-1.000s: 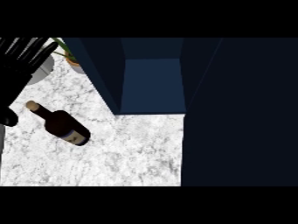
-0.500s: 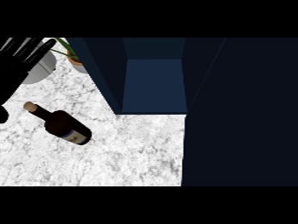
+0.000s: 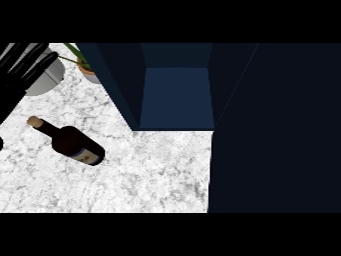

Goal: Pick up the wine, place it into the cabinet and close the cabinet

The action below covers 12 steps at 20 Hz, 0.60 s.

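Observation:
A dark wine bottle (image 3: 71, 143) lies on its side on the white marble counter (image 3: 151, 170), cork end pointing up-left. My left hand (image 3: 3, 87) shows at the view's left edge, black, with fingers straight and spread upward, open and holding nothing. It is to the left of and above the bottle, apart from it. The dark blue cabinet (image 3: 177, 97) stands open at top centre, its inside bare. My right hand does not show.
A grey round vessel (image 3: 46, 80) sits at the upper left, partly behind my left hand. A potted plant (image 3: 84, 66) stands beside the cabinet's left wall. A large dark blue panel (image 3: 284, 130) covers the view's right side.
My left hand has drifted a little to the left, towards the view's edge. The bottle has not moved.

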### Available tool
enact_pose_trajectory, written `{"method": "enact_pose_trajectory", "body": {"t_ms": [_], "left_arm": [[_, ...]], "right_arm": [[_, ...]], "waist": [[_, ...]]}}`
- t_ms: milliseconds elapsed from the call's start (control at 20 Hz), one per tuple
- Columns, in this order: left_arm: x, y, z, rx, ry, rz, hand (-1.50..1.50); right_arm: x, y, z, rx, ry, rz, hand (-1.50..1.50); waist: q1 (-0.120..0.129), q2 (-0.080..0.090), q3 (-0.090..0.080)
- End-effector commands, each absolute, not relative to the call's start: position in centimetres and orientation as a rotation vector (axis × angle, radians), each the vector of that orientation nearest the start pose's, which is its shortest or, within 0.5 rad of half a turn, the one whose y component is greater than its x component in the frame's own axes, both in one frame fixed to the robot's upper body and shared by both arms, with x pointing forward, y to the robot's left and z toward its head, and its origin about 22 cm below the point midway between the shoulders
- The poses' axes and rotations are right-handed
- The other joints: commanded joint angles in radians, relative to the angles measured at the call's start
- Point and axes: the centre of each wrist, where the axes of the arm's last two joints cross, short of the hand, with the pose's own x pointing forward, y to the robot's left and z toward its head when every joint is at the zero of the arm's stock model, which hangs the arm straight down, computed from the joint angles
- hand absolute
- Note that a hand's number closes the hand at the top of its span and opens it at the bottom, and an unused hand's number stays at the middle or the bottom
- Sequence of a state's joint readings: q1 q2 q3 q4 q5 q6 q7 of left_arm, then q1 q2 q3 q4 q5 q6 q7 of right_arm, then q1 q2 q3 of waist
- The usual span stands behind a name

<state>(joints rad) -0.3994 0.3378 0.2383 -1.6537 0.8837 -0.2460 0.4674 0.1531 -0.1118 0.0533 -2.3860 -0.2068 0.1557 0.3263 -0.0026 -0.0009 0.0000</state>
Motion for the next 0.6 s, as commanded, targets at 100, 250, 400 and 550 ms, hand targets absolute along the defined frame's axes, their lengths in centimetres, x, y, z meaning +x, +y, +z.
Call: {"method": "enact_pose_trajectory", "body": {"t_ms": [100,250,400,550], "left_arm": [[30.7,31.7,13.0,-0.621,-1.613,-0.032,-1.5],[29.5,32.1,13.0,-0.609,-1.622,-0.034,-1.5],[29.5,34.5,13.4,-0.553,-1.606,0.002,-1.5],[30.2,33.5,12.4,-0.571,-1.618,-0.017,-1.5]], "right_arm": [[15.0,-23.5,16.7,0.22,-1.897,0.198,-1.5],[13.8,-23.0,17.5,0.214,-1.914,0.214,-1.5],[15.6,-24.3,16.5,0.193,-1.908,0.207,-1.5],[14.9,-22.2,16.3,0.213,-1.912,0.235,-1.5]], "waist": [[-0.001,0.001,0.0],[0.001,0.0,0.0],[0.002,0.001,0.0],[0.0,0.0,0.0]]}}
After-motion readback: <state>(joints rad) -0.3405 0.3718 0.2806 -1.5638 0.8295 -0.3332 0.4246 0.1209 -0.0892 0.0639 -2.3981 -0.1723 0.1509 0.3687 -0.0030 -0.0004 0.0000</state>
